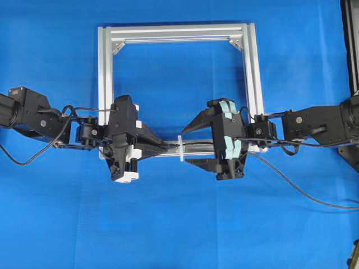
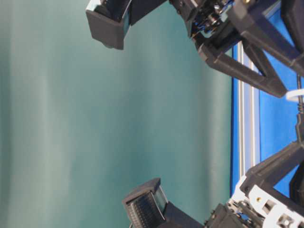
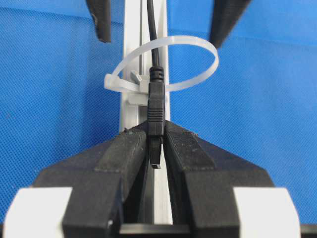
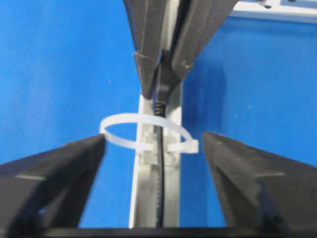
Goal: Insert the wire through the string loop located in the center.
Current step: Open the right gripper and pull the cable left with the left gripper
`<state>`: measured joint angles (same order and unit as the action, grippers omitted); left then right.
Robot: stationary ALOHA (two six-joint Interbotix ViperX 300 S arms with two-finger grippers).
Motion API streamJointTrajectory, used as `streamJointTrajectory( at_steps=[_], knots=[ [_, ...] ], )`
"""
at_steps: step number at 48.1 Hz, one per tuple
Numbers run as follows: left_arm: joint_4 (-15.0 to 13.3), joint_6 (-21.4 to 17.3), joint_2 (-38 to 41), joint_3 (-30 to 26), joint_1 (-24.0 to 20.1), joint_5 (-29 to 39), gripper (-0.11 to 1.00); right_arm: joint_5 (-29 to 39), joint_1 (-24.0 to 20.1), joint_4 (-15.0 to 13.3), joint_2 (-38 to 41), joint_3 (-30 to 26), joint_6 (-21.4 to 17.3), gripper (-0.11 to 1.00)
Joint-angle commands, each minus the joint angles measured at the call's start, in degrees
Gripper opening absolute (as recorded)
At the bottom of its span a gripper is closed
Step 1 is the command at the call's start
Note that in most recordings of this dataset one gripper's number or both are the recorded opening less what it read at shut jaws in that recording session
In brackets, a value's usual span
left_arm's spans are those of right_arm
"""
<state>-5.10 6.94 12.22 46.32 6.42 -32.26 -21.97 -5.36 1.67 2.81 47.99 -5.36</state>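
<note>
The left gripper (image 3: 156,144) is clamped on the wire (image 3: 155,101), pinching its plug right at the fingertips, cable running on ahead. And look where it runs: straight through the loop (image 3: 198,49), which stands upright on the lower rail of the frame (image 1: 105,84) on the blue table (image 1: 179,224). The plug sits on the left gripper's side of the loop, the cable on the far side.

Over to the right gripper (image 4: 154,148): jaws spread wide, one finger either side of the loop, gripping nothing. The wire passes down the middle between its fingers, along the rail, touching neither.

From overhead, the two grippers face each other across the loop (image 1: 180,149), left gripper (image 1: 162,149) just beside it, right gripper (image 1: 193,145) straddling the same stretch of rail. But the loop is a mere white sliver there, and whether the wire goes through it you cannot tell; only the wrist views settle that. The right wrist view also shows the left gripper's fingers (image 4: 148,59) pressed together on the plug from the front. The table-level view catches only arm parts and a scrap of loop (image 2: 295,95) at the edge.
</note>
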Motion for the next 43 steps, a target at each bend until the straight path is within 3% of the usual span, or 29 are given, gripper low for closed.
streamJointTrajectory(
  at_steps=[1,4,27,43],
  knots=[
    [0.18,0.00,-0.62,-0.88,-0.09,-0.26,0.07,-0.18,-0.09,-0.09,-0.62,-0.35,-0.09,0.87],
    [0.18,0.00,-0.62,-0.88,-0.09,-0.26,0.07,-0.18,-0.09,0.00,-0.62,-0.35,-0.09,0.96],
    [0.18,0.00,-1.76,0.70,0.00,-0.26,0.07,-0.26,-0.18,-0.09,-0.62,-0.35,-0.09,0.94],
    [0.09,0.35,-7.82,8.17,1.14,-0.35,0.07,-0.26,-0.09,-0.09,-0.62,-0.53,-0.09,0.93]
  ],
)
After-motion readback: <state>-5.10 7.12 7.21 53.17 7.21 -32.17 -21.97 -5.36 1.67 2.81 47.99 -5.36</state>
